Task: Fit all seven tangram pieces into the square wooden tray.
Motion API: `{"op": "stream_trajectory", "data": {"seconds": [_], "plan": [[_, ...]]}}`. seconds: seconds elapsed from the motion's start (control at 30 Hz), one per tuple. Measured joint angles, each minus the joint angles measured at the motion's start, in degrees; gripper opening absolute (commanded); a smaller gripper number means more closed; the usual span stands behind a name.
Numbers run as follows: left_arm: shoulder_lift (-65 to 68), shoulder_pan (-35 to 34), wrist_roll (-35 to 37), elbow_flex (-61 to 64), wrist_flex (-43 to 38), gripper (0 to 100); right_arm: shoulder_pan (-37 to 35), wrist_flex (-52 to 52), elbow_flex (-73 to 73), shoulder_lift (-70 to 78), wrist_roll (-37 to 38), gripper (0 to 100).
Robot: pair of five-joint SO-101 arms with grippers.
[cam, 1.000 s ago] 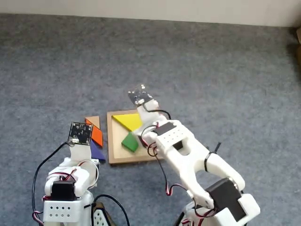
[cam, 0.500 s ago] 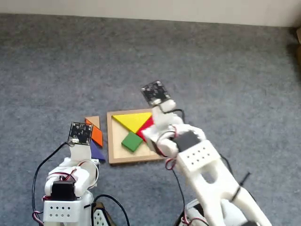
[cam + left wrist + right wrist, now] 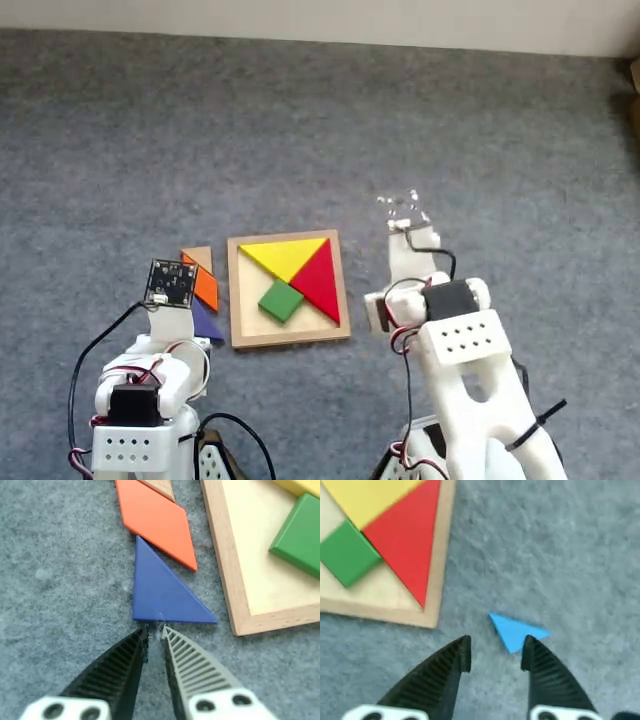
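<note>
The square wooden tray (image 3: 233, 292) holds a yellow triangle (image 3: 283, 256), a red triangle (image 3: 320, 280) and a green square (image 3: 281, 301). Left of it on the carpet lie a tan piece (image 3: 200, 257), an orange parallelogram (image 3: 205, 287) and a dark blue triangle (image 3: 207, 322). My left gripper (image 3: 153, 630) is shut with nothing in it, its tips right at the dark blue triangle (image 3: 160, 592). My right arm (image 3: 410, 262) stands right of the tray. My right gripper (image 3: 496, 647) is open, with a small light blue triangle (image 3: 512, 629) just ahead, partly behind one finger (image 3: 532, 655).
Grey carpet covers the whole floor, with free room beyond and to both sides of the tray. The tray rim (image 3: 442, 555) lies close beside the right gripper. A pale wall base runs along the far edge.
My right arm has swung from over the tray to its right side, uncovering the red triangle lying in the tray. The left arm has kept still.
</note>
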Motion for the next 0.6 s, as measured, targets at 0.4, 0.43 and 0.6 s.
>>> {"op": "stream_trajectory", "data": {"seconds": [0.4,0.43,0.6], "plan": [[0.0,0.0,0.0,0.0,0.0,7,0.8,1.6,3.7,-0.3,24.8,19.4],[0.0,0.0,0.0,0.0,0.0,7,0.8,1.6,3.7,0.1,25.1,19.4],[0.0,0.0,0.0,0.0,0.0,7,0.9,-1.5,3.7,8.0,25.8,19.4]]}}
